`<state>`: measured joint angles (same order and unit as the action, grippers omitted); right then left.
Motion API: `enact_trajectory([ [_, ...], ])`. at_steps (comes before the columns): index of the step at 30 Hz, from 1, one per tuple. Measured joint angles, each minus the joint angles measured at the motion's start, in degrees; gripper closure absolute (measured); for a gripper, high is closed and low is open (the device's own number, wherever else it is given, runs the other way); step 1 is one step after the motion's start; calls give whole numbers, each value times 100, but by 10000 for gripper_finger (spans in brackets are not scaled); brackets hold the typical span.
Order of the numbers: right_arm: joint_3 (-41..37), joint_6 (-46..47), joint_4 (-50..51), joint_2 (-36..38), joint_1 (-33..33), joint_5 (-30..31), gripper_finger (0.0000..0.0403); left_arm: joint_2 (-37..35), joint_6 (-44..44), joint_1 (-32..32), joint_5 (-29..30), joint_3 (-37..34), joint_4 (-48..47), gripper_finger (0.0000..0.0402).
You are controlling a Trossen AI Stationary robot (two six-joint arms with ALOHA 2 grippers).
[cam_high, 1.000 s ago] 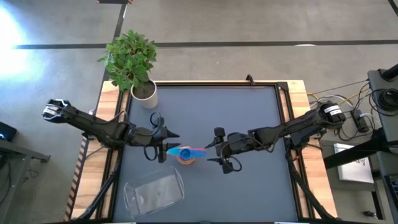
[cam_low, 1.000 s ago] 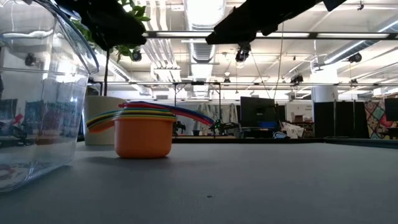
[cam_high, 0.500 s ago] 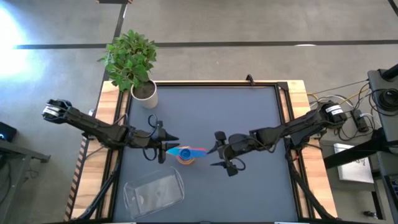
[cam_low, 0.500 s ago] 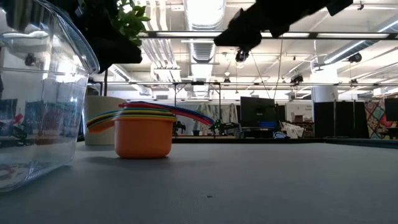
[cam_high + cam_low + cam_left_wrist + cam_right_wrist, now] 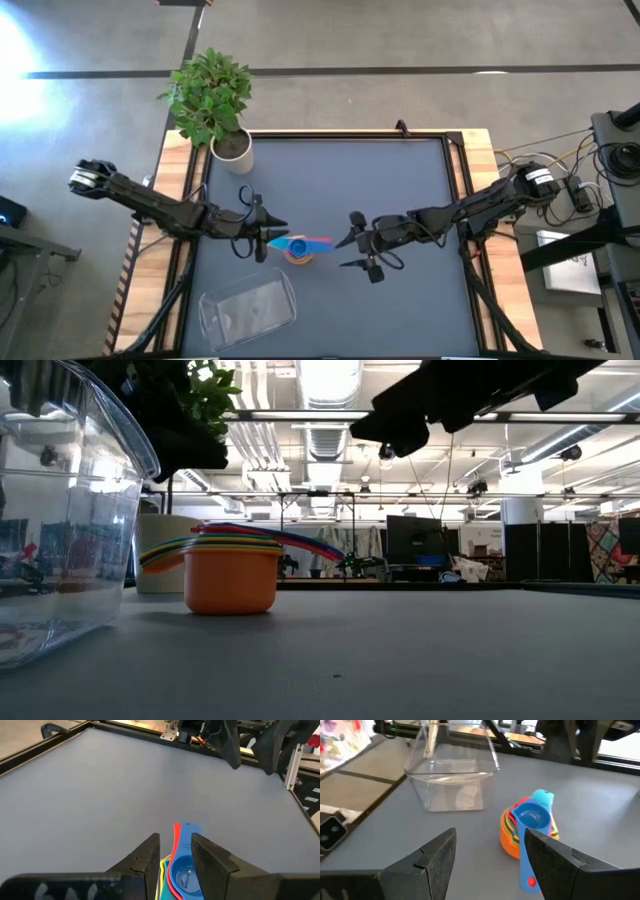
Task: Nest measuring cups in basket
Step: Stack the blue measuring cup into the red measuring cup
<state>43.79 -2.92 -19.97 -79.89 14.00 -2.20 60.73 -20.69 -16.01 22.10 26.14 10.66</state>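
The measuring cups (image 5: pixel 297 248) sit stacked on the table (image 5: pixel 400 180) beside the basket (image 5: pixel 247 305), the left gripper (image 5: pixel 272 238) hangs over them holding nothing, and the right gripper (image 5: pixel 345 254) waits open nearby.

no readable text, labels or numbers

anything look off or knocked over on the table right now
Nothing stands out. The stacked colourful plastic measuring cups sit upright on the grey table, outside the clear plastic basket, which is upright and empty.
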Motion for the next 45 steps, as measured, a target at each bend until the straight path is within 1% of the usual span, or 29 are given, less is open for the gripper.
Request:
enact_trajectory([
  [4,0,-28,-18,-5,11,-249,179,113,-4,9,148,-3,4,309],
  [10,2,-112,-145,-122,11,-231,202,365,-85,13,397,-31,-3,309],
  [17,2,-163,-789,-532,-3,-230,239,562,-109,15,389,-2,-5,309],
  [20,0,-301,-877,-664,-4,-229,259,620,-53,15,246,-63,-34,310],
  [26,2,-309,-911,-674,-4,-225,297,367,-173,15,243,-344,100,324],
  [31,2,-269,-912,-652,-4,-227,319,105,-250,15,285,-580,304,327],
  [35,4,-270,-911,-652,-4,-227,334,41,-249,15,475,-861,343,327],
  [37,3,-299,-909,-652,-4,-226,340,44,-386,19,591,-1025,477,327],
  [40,3,-337,-909,-652,-4,-226,346,28,-606,20,589,-1175,949,327],
  [45,4,-372,-907,-652,-4,-227,354,28,-684,10,551,-1203,1020,327],
])
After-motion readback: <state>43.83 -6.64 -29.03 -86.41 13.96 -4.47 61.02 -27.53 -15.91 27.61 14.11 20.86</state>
